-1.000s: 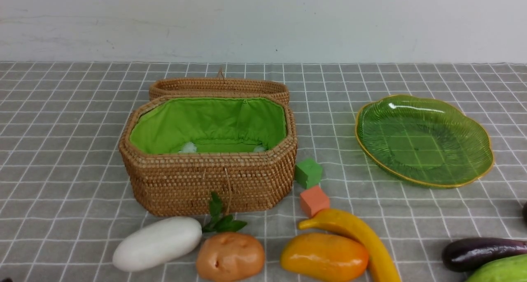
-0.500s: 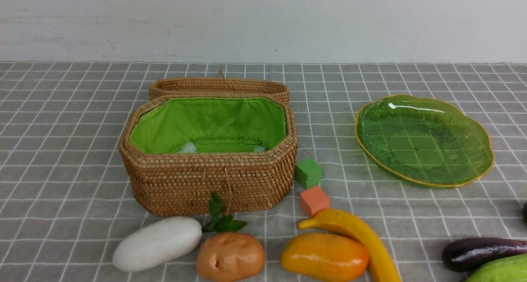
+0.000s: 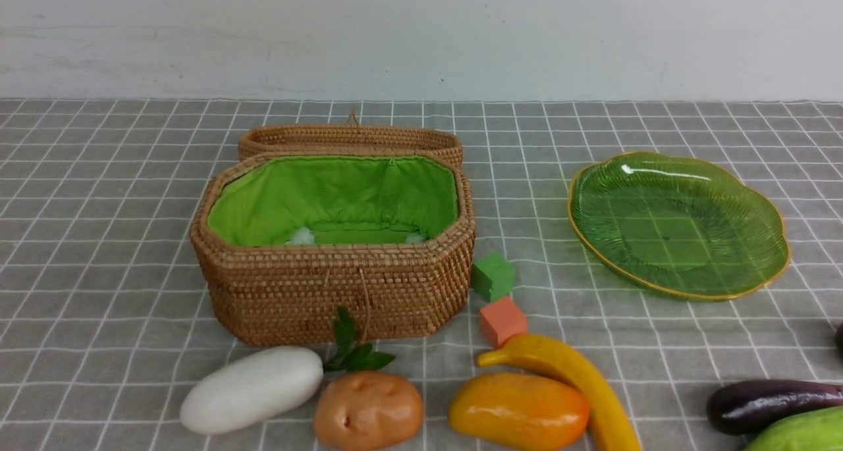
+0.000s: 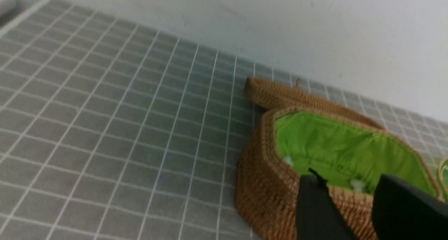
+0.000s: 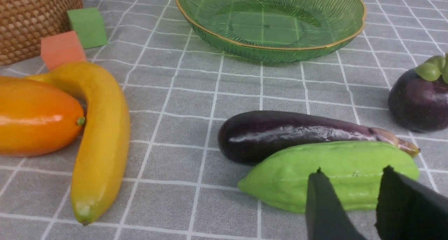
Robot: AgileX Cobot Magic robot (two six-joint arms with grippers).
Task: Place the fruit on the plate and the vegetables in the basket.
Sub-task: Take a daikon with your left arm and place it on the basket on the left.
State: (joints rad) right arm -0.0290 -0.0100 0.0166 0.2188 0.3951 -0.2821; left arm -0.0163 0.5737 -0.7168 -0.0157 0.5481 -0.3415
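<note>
From the front I see neither of my grippers. The near ends of my banana [image 3: 596, 388] and mango [image 3: 520, 410] are cut off there, and so is part of the cucumber [image 3: 800, 431]; the eggplant [image 3: 770, 405] runs out at the right edge. Only a dark sliver of the round purple fruit [image 5: 421, 100] shows from the front; my right wrist view gives more of it, green cap included, though its edge is cropped. The basket [image 3: 336, 293] hides part of its lid [image 3: 395, 135] behind it, and I can't make out what the white bits [image 3: 301, 236] inside the green lining are.

My left gripper [image 4: 344, 198] stands partway open, fingertips apart with nothing between them; its blurred fingers cover part of the basket's near wall. My right gripper [image 5: 351, 187] is partway open too, holding nothing. Its fingers overlap the cucumber in view, but I can't tell whether they touch it.

The radish [image 3: 253, 390] and potato [image 3: 369, 410] lie on the tabletop [image 3: 118, 319] in front of the basket. The mango rests against the banana, and the plate [image 3: 678, 234] stands beyond them to the right, bare.
</note>
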